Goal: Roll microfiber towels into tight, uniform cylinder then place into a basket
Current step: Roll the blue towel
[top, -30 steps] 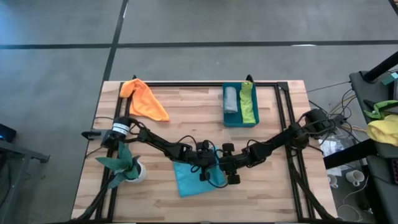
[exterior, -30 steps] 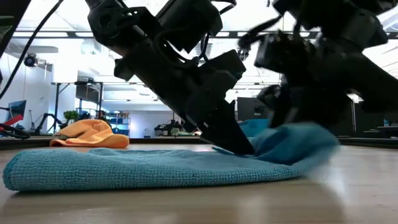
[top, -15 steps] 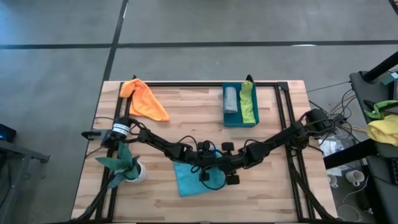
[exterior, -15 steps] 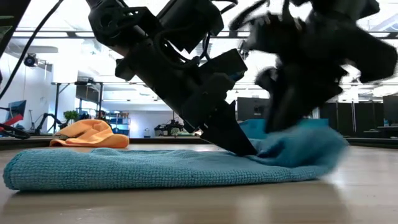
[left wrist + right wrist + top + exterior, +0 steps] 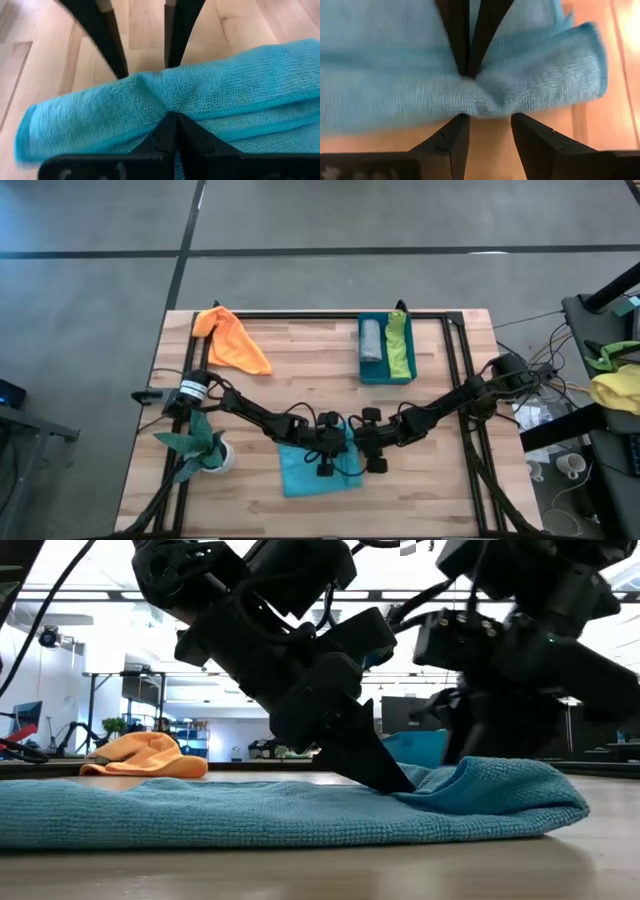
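Note:
The turquoise towel [image 5: 305, 475] lies on the table's near middle. Its right edge is turned over into a thick fold [image 5: 225, 80]. My left gripper [image 5: 328, 455] is shut, its tip down in that fold. Across the fold from it, on the right side, my right gripper [image 5: 487, 125] is open, its fingertips at the fold's outer edge. The basket [image 5: 364, 372] stands at the far right with a grey and a lime green roll lying in it. The orange towel [image 5: 235, 342] lies crumpled at the far left. My left gripper presses its shut fingertips [image 5: 172, 122] down into the middle of the towel's folded right edge [image 5: 150, 95], slanting down from the left. The cloth is dented in there and lies on the table. My right gripper has its two fingertips [image 5: 461, 120] against the fold's outer edge [image 5: 490, 107], slanting down from the far right. Bare wood shows between the fingers, and no cloth is pinched.
A dark green plant in a white pot [image 5: 200, 448] stands at the table's near left, beside the left arm. A black frame runs along the table's far and right edges. Bare wood lies between the towel and the basket.
My right gripper has swung about over the towel's folded right end and is still moving. That end, raised a second ago, has sunk and lies lower and flatter on the table. My left gripper has kept its tip pressed in the fold.

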Available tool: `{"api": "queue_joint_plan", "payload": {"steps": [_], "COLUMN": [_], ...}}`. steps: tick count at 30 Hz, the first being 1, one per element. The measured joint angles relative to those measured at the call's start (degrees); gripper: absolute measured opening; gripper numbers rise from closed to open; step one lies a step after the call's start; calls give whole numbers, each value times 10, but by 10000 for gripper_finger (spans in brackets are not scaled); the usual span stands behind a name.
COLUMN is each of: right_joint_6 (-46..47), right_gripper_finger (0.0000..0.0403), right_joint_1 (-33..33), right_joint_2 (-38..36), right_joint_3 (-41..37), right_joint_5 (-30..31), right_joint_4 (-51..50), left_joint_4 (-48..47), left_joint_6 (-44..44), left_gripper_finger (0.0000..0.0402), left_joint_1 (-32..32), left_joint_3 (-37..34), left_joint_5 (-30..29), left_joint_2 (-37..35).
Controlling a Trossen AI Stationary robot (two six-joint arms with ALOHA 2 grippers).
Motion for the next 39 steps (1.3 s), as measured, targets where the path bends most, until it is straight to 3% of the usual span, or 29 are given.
{"api": "queue_joint_plan", "payload": {"steps": [12, 22, 28, 36, 39], "right_joint_6": [2, 2, 2, 4, 5], "right_gripper_finger": [138, 136, 136, 132, 128], "right_joint_1": [1, 1, 4, 4, 4], "right_joint_2": [-2, 1, -7, 11, 24], "right_joint_3": [32, 34, 33, 30, 31], "right_joint_5": [-2, -2, -2, -32, -31], "right_joint_4": [9, 6, -90, -59, -44], "left_joint_4": [0, -77, -79, -171, -189], "left_joint_6": [15, 17, 18, -45, -71], "left_gripper_finger": [1, 1, 1, 1, 1], "left_joint_1": [0, 0, 0, -6, -15], "left_joint_3": [-1, -2, -2, 3, -14], "left_joint_5": [1, 3, 2, 2, 0], "left_joint_2": [-6, -47, -49, -153, -162]}}
